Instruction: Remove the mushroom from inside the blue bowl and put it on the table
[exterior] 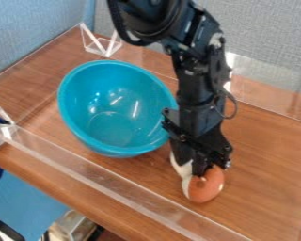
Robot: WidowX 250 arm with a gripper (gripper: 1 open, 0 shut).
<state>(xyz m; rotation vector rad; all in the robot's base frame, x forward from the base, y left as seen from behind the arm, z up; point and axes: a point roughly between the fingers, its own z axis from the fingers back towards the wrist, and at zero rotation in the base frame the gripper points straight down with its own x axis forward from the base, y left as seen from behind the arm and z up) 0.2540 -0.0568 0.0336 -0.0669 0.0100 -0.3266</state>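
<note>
The gripper (pixel 205 168) sits low in the lower right of the frame, pointing straight down over the mushroom (pixel 205 184). Its dark fingers bracket the top of the reddish-brown cap; from this angle it is hard to say whether the jaws are parted off the cap or pinching it, so the grip cannot be told for certain. The mushroom lies on its side on the table (pixel 40 85), cap toward the near acrylic wall and cream stem angled back toward the blue bowl (pixel 112 106), which stands just to the left, apparently empty, its rim near the stem but seemingly not touching it.

Judging by this layout, the step in hand is the release: the mushroom is out of the bowl and down on the wood. To do it well, the jaws should spread fully before any lift, so the cap does not stick to a finger and get dragged or rolled. The rise should then be straight up, without sideways drift, since the bowl's wall is near on one side and the clear wall near on the other.

The arm comes down from the upper middle of the frame, its black links stacked nearly vertical above the wrist.
</note>
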